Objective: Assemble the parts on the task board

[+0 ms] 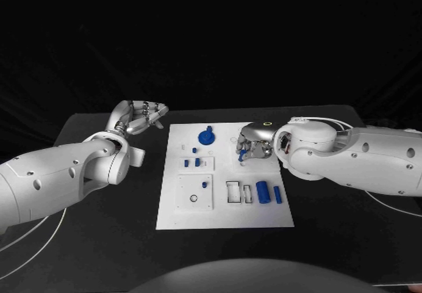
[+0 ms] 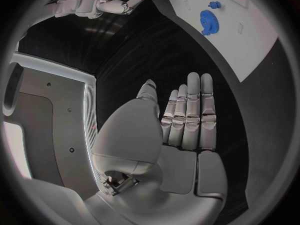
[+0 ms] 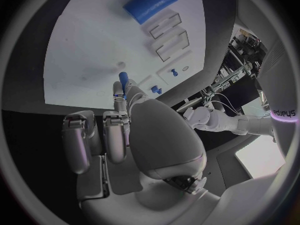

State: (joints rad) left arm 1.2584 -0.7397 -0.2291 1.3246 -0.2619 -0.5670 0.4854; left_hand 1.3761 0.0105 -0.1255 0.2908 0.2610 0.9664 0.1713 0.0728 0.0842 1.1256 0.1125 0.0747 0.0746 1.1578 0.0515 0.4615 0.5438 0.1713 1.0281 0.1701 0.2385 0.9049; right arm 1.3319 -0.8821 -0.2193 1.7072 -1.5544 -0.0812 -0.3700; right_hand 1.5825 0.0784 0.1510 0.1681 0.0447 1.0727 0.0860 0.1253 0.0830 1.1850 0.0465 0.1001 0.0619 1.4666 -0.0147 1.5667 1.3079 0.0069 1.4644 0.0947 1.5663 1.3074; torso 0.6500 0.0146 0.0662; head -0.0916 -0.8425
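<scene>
Over the task board [image 1: 264, 217], near its far right edge, the right hand [image 1: 253, 144] pinches a small blue peg [image 1: 241, 155]. Two blue cylinders [image 1: 262, 193] lie nearer. Beside the board, the left hand [image 1: 141, 116] is released, fingers partly curled.

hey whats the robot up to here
A two-armed robot is assembling small blue parts on a white task board. Its right hand is over the board's far right side, pinching a small blue peg at its fingertips. The left hand is off the board's far left corner, holding nothing. A blue gear and two blue cylinders are on the board.
</scene>
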